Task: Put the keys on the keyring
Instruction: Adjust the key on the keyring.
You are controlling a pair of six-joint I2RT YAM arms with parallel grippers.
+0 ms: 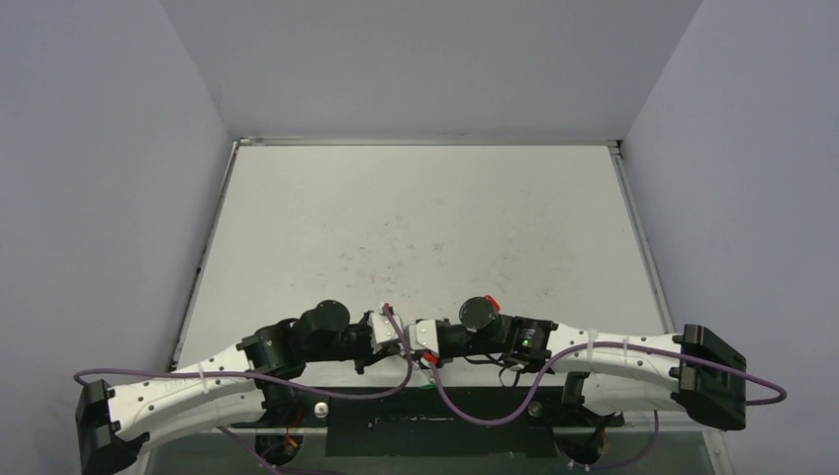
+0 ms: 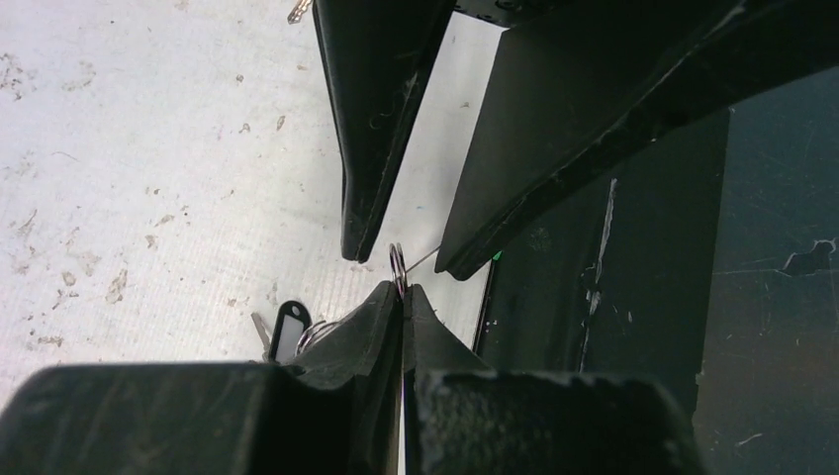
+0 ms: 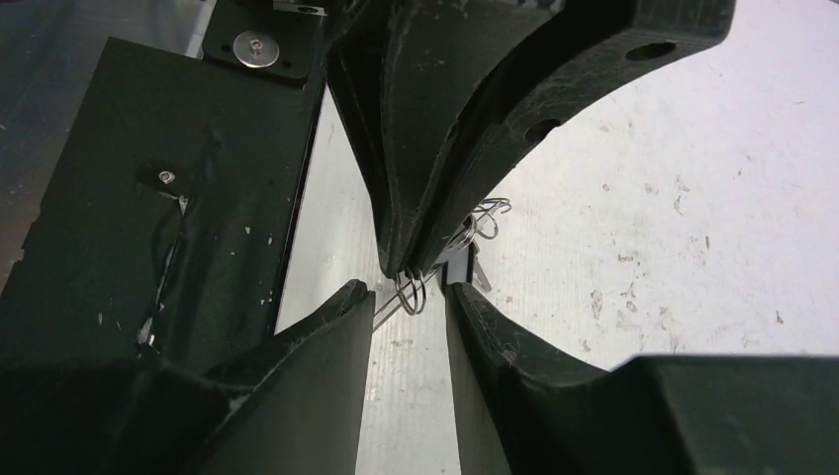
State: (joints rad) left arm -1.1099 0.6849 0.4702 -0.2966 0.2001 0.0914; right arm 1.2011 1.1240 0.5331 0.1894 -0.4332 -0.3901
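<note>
Left gripper [image 2: 402, 293] pinches small ring [image 2: 397, 259] — white-windowed key tag [image 2: 288, 332] beside.

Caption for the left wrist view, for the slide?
Left end effector shut on a small silver metal ring; right end effector open either side of it.

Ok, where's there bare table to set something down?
The table is bare across its middle and far half, side edge to side edge. It's crowded only at the near-edge centre, where the left hand and right hand meet around a small metal ring.
</note>
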